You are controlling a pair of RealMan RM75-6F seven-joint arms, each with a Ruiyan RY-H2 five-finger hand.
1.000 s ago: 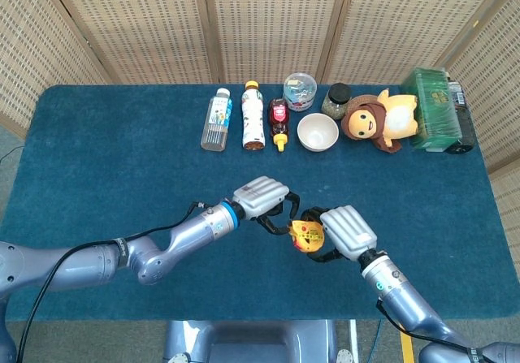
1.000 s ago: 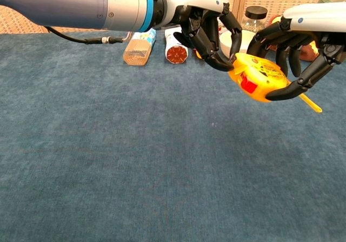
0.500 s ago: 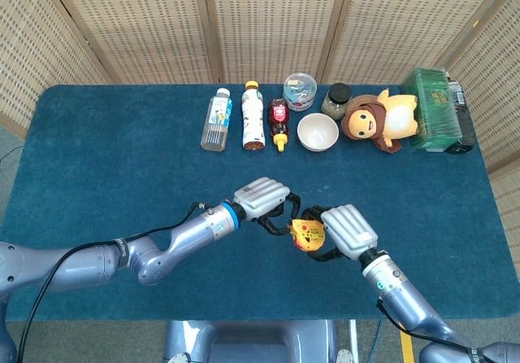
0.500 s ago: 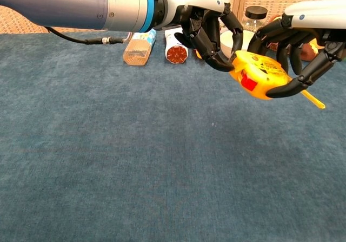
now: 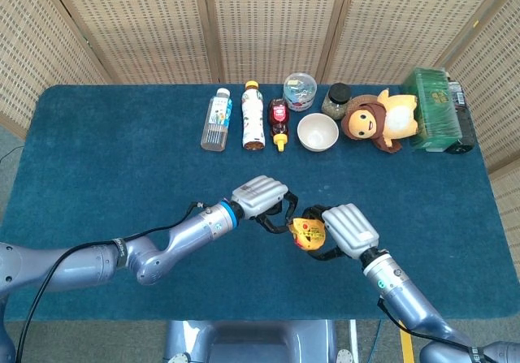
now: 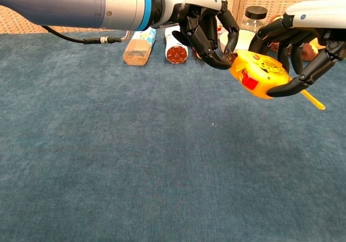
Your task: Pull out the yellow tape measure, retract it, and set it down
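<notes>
Just above the blue table (image 6: pixel 108 171), close in front of my chest, my right hand (image 6: pixel 303 41) holds the yellow tape measure (image 6: pixel 258 73) clear of the cloth, fingers wrapped over the top and thumb under the case. My left hand (image 6: pixel 208 28) reaches in with fingers curled, fingertips touching the case's near corner where the blade tip should sit. I judge the case rigid, smooth plastic, fairly dense, likely to twist in a loose hold, so I want a firm wrap on the body and a small pinch on the hook. Whether my left fingers actually have that hook, I cannot tell; they cover it. A yellow strap (image 6: pixel 313 99) pokes out behind. Far back lie bottles (image 5: pixel 216 119) and a bowl (image 5: pixel 318 131).
</notes>
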